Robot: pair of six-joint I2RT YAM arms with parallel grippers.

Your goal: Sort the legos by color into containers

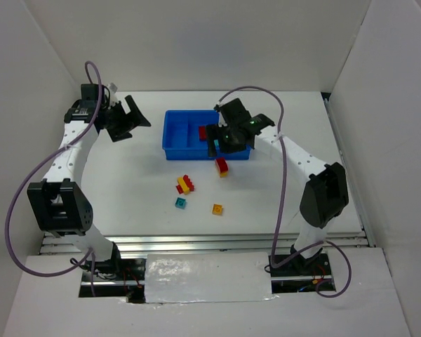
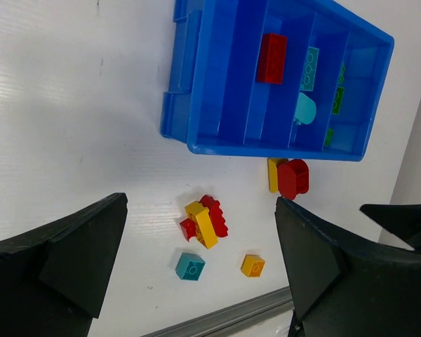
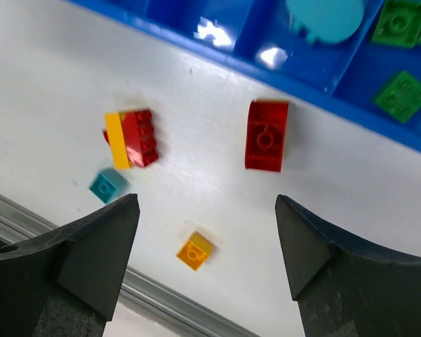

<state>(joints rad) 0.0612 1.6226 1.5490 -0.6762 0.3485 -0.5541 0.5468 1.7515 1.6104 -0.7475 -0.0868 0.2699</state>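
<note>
The containers are compartments of one blue tray (image 1: 174, 135) (image 2: 179, 119) (image 3: 302, 74). Inside lie a red brick (image 2: 271, 57), a teal oblong brick (image 2: 309, 68), a round teal piece (image 2: 304, 109) (image 3: 326, 14) and green bricks (image 2: 339, 98) (image 3: 403, 91). On the table in front are a red brick with a yellow one against it (image 1: 222, 166) (image 2: 289, 177) (image 3: 266, 135), a red-and-yellow cluster (image 1: 184, 184) (image 2: 205, 221) (image 3: 130, 138), a teal square (image 1: 180, 203) (image 2: 190, 267) (image 3: 107, 186) and a yellow square (image 1: 217, 208) (image 2: 252, 265) (image 3: 194, 250). My right gripper (image 1: 221, 145) (image 3: 207, 239) hangs open and empty over the tray's front right edge. My left gripper (image 1: 132, 123) (image 2: 200, 260) is open and empty, left of the tray.
A metal rail (image 1: 196, 242) (image 2: 217, 319) (image 3: 161, 302) runs along the table's near edge, just beyond the loose bricks. White walls enclose the table on the left, back and right. The right arm's purple cable (image 1: 284, 182) loops above the table's right side.
</note>
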